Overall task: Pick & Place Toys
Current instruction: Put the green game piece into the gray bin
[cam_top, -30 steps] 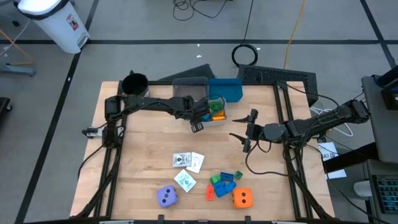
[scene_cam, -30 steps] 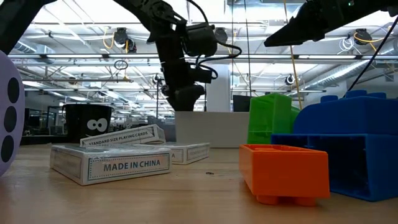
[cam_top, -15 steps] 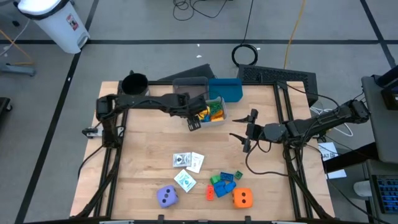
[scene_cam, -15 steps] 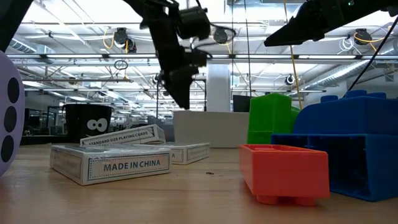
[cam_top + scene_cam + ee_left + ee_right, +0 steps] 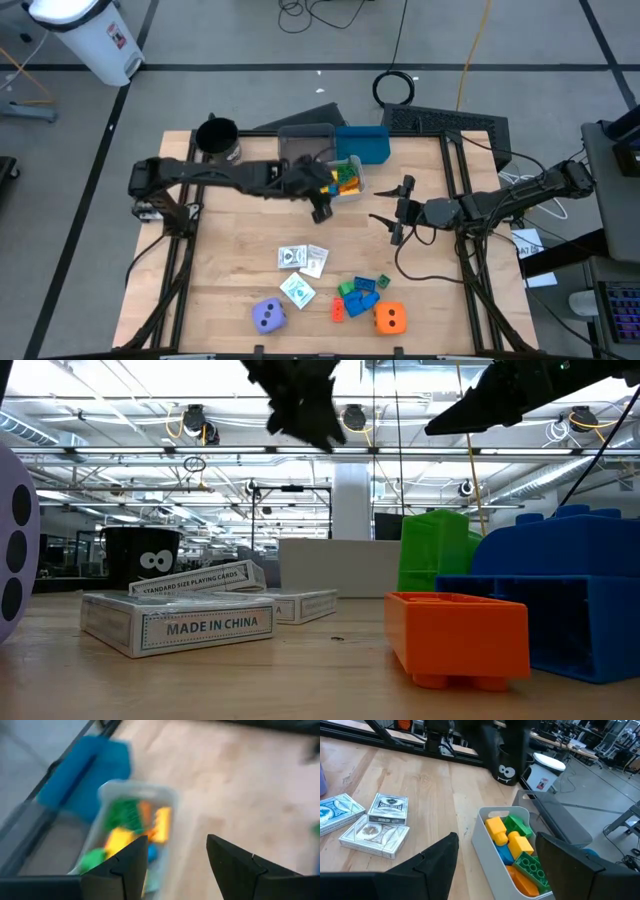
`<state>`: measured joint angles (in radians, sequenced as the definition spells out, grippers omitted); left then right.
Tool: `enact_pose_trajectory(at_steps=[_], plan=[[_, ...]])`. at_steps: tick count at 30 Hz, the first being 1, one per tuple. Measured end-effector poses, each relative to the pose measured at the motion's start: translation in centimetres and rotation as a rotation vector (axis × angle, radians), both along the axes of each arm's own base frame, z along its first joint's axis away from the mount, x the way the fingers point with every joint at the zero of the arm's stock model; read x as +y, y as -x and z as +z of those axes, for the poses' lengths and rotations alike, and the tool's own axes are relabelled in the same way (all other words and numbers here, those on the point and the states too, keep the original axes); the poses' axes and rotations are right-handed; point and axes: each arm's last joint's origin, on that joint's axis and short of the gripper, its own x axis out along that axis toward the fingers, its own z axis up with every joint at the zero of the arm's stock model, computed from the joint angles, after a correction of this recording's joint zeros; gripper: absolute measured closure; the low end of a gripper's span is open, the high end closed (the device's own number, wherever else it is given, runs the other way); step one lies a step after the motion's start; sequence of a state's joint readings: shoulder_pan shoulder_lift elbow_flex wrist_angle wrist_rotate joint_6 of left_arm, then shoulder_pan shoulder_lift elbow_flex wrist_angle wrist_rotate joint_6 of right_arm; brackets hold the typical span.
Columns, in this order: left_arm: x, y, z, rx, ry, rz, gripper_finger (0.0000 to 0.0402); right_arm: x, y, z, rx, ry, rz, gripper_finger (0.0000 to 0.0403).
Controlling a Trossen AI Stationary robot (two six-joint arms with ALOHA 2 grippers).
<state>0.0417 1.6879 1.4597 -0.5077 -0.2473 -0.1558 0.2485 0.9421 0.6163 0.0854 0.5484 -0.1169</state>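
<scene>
Toys, two groups. Group one: red, orange, yellow, green and blue building blocks (image 5: 346, 178) piled in the small light-grey bin (image 5: 492, 841) at the far middle of the tabletop (image 5: 240, 235); a blue bin (image 5: 362, 143) and a darker grey bin (image 5: 304, 140) stand just behind it. Group two loose at the near edge: three white green-printed card boxes (image 5: 301, 268), purple die (image 5: 268, 316), orange die (image 5: 389, 318), and between the dice a cluster of blue, green and red blocks (image 5: 357, 294).

Left gripper (image 5: 319, 208) hangs above the tabletop just beside the near-left corner of the light-grey bin; fingers (image 5: 125, 865) parted, nothing between them, bin contents visible past them.

Right gripper (image 5: 398, 212) hovers right of the light-grey bin, well apart from it; fingers (image 5: 437, 862) spread wide, empty, facing the bin and card boxes.

Black cup (image 5: 217, 135) with cartoon eyes at the far-left corner of the tabletop.
</scene>
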Motion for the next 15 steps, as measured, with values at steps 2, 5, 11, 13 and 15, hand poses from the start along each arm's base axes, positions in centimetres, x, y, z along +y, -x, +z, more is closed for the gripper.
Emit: enact_pose_trajectory(at_steps=[2, 5, 11, 13, 15], plan=[[-1.6, -0.5, 0.1, -0.045, 0.023, -0.062, 0.0192, 0.0, 0.0, 0.0, 0.0, 0.0, 0.0, 0.0147], [-4.0, -0.8, 0.3, -0.078, 0.073, -0.161, 0.0192, 0.0, 0.0, 0.0, 0.0, 0.0, 0.0, 0.0147], [-8.9, -0.3, 0.3, -0.089, 0.168, -0.287, 0.0192, 0.0, 0.0, 0.0, 0.0, 0.0, 0.0, 0.0147], [-10.6, -0.3, -0.1, -0.075, 0.163, -0.333, 0.0192, 0.0, 0.0, 0.0, -0.001, 0.0, 0.0, 0.0147], [-12.1, -0.2, -0.8, -0.044, 0.129, -0.398, 0.0192, 0.0, 0.0, 0.0, -0.001, -0.001, 0.0, 0.0147]])
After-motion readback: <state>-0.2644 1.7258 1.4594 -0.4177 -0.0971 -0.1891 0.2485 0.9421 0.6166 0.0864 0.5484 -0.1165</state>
